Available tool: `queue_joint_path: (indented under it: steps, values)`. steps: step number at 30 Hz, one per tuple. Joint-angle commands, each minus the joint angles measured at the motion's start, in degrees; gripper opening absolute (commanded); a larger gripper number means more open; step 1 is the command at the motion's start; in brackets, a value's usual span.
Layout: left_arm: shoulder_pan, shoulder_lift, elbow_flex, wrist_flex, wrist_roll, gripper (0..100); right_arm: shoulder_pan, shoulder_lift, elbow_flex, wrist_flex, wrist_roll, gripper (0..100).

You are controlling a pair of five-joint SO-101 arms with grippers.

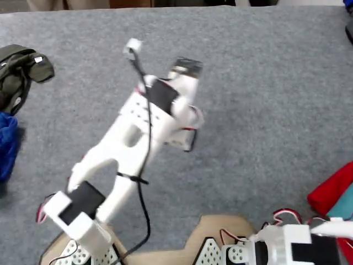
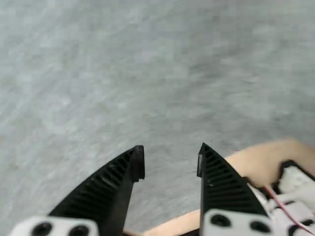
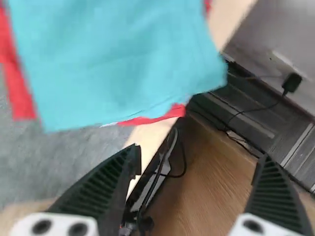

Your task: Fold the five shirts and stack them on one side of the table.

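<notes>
My left gripper (image 2: 170, 160) is open, with nothing between its black fingers, and hangs over bare grey cloth. In the high view the left arm stretches to mid-table, with the left gripper (image 1: 187, 135) turned down at its end. My right gripper (image 3: 197, 162) is open wide beside a teal shirt (image 3: 113, 59) that lies on a red shirt (image 3: 19, 93) at the table's edge. The same red shirt (image 1: 331, 190) and teal shirt (image 1: 345, 207) sit at the right edge. An olive shirt (image 1: 22, 69) and a blue shirt (image 1: 6, 143) lie crumpled at the left edge.
The grey table cover (image 1: 265, 99) spreads across the middle and far side. The arms' wooden base plate (image 1: 220, 226) sits at the near edge, and the right arm (image 1: 287, 248) is raised over it. Past the table's edge are a wooden floor (image 3: 206, 196) and cables.
</notes>
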Motion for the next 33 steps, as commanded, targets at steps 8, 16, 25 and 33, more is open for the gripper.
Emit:
queue_joint_path:
  steps: [8,16,25,33]
  values:
    - [0.3,4.2,-7.5,0.8,0.2,19,-1.0,4.0,-0.5,-2.3,-4.2,36.0]
    - [-9.8,1.1,-4.6,0.8,0.1,19,-17.8,3.2,-6.6,4.0,-10.4,20.6]
    - [-11.3,-4.2,8.7,0.7,-4.5,19,-31.9,5.3,-4.0,3.9,-18.0,17.2]
    - [-11.3,-8.7,14.0,0.7,-7.2,19,-35.5,9.2,-0.2,3.7,-20.6,17.1]
